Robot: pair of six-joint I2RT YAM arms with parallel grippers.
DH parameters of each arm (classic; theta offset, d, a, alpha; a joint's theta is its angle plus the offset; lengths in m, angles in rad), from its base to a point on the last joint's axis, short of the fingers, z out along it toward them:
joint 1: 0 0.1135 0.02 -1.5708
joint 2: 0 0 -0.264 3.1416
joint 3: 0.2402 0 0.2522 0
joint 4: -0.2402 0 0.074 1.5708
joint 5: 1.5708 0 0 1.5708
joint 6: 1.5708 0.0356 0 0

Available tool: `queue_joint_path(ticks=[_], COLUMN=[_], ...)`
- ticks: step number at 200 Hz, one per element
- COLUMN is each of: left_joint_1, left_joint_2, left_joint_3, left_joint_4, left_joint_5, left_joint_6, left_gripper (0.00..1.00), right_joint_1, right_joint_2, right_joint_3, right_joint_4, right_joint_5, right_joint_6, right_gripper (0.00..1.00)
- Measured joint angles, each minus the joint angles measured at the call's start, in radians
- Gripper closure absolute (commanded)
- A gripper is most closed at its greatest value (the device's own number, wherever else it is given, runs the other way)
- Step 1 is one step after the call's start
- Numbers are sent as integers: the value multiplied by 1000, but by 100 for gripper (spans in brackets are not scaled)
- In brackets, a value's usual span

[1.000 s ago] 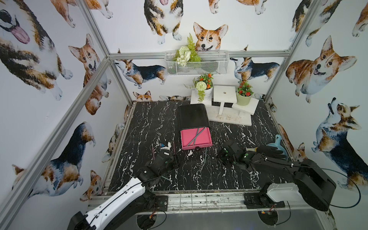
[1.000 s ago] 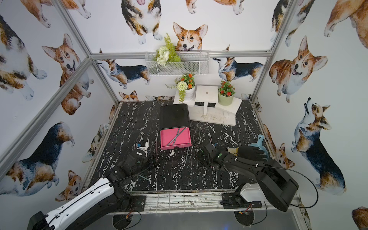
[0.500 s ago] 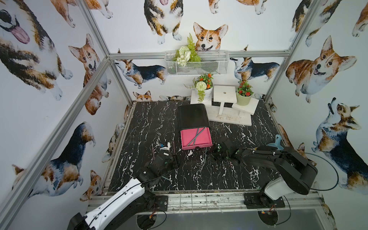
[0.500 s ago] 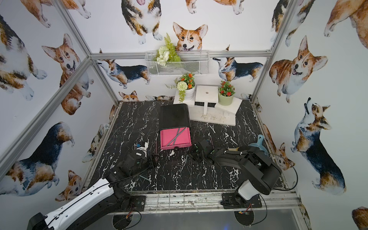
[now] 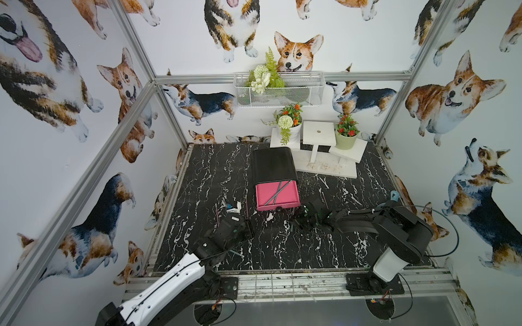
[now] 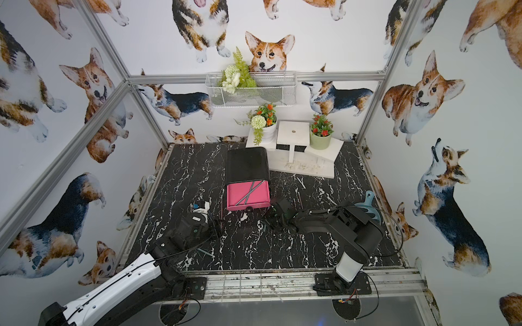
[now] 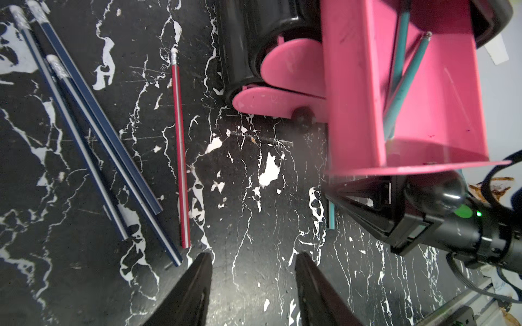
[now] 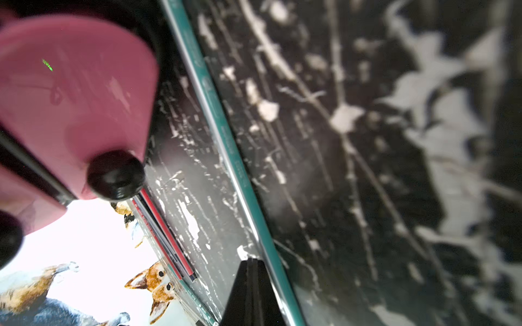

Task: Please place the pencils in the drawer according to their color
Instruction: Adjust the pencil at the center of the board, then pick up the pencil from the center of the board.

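The pink drawer (image 5: 291,199) (image 7: 440,118) stands pulled out of its black cabinet (image 5: 272,163), with two green pencils (image 5: 278,192) (image 7: 399,81) crossed inside. My left gripper (image 7: 252,256) (image 5: 248,224) hovers open over bare table left of the drawer, holding nothing. A red pencil (image 7: 180,146) and three dark blue pencils (image 7: 93,124) lie beyond its fingertips. My right gripper (image 8: 252,261) (image 5: 302,217) is shut, low at the drawer's front right corner. A green pencil (image 8: 226,141) (image 7: 331,214) lies on the table alongside its fingers, not between them. More red and dark pencils (image 8: 166,234) lie past the lower drawer's knob (image 8: 115,175).
White stands with potted plants (image 5: 319,158) fill the back right. A blue scoop (image 6: 367,203) lies by the right wall behind my right arm. A loose red pencil (image 5: 324,199) lies right of the drawer, another green pencil (image 5: 234,252) beside my left arm. Lower pink drawer fronts (image 7: 276,98) protrude.
My right arm has swung left and its shut gripper has come up to the drawer's front right corner. The left arm and its open gripper have not moved.
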Motion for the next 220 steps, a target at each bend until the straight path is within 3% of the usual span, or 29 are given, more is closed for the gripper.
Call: queue_joint_path(ticks=[53, 115, 142, 220], left_joint_1=[0, 0, 0, 0], left_joint_2=[0, 0, 0, -6], left_joint_3=[0, 0, 0, 0], left_joint_4=[0, 0, 0, -8], left_joint_5=[-3, -6, -6, -13], left_joint_6=[0, 0, 0, 0], left_gripper=[47, 47, 47, 47], right_joint_1=[-1, -4, -2, 80], right_joint_2=[-71, -229, -228, -119], right_joint_3=[48, 122, 140, 219], right_joint_4=[-229, -520, -551, -608], right_joint_5=[75, 175, 174, 198], right_joint_6=[-31, -182, -246, -350], right_gripper=[97, 80, 67, 62])
